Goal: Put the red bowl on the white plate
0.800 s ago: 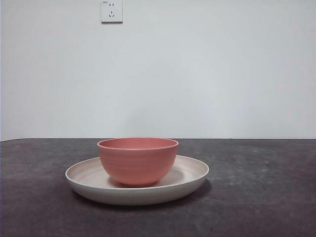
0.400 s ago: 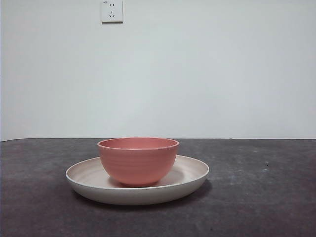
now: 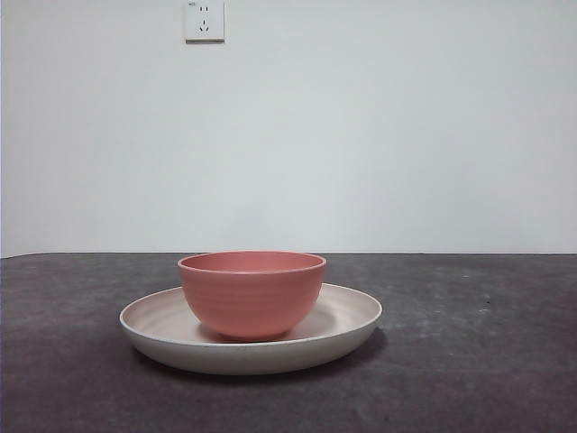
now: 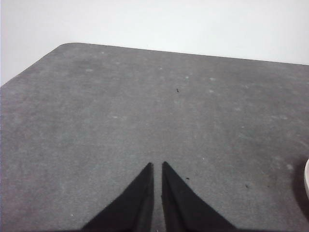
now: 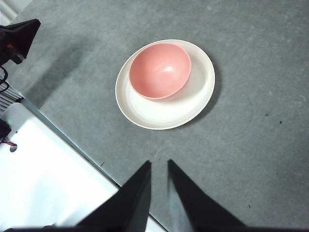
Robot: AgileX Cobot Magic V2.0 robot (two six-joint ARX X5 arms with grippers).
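The red bowl (image 3: pixel 251 293) stands upright inside the white plate (image 3: pixel 352 316) near the middle of the table, a little off the plate's centre. The right wrist view shows both from high above: the bowl (image 5: pixel 160 70) rests in the plate (image 5: pixel 193 104). My right gripper (image 5: pixel 158 162) is shut and empty, raised well back from them. My left gripper (image 4: pixel 157 164) is shut and empty over bare table; only a sliver of the plate's rim (image 4: pixel 307 179) shows in its view. Neither gripper appears in the front view.
The dark grey table (image 3: pixel 487 361) runs back to a white wall with a socket (image 3: pixel 204 20). The right wrist view shows the table's near edge (image 5: pixel 72 142) and the left arm's black tip (image 5: pixel 19 36) at a corner.
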